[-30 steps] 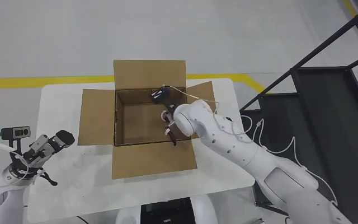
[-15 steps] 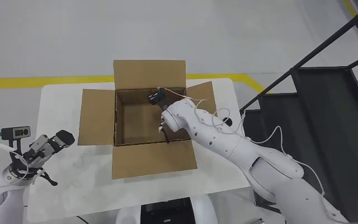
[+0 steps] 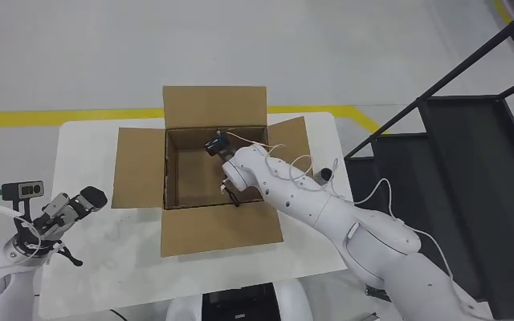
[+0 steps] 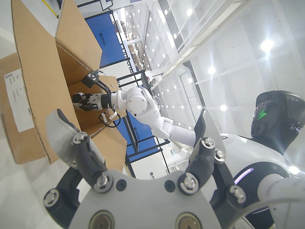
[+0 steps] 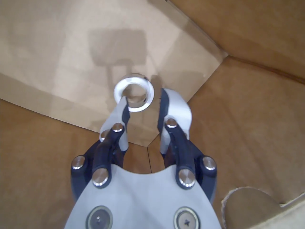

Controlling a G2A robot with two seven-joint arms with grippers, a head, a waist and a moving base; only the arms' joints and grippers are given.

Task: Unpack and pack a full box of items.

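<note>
As the box [image 3: 136, 164] stands open, a ring [image 5: 149, 95] lies inside.

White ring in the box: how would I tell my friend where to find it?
Find the open brown cardboard box on the white table, with the right gripper down inside it. The small white ring sits at that gripper's open fingertips, near a bottom corner. It is the one round, white thing against bare brown cardboard.

Box [image 3: 215, 106] matt brown cardboard (corrugated edges); ring [image 5: 149, 94] smooth, glossy white; table [image 3: 84, 160] smooth, matt white.
</note>
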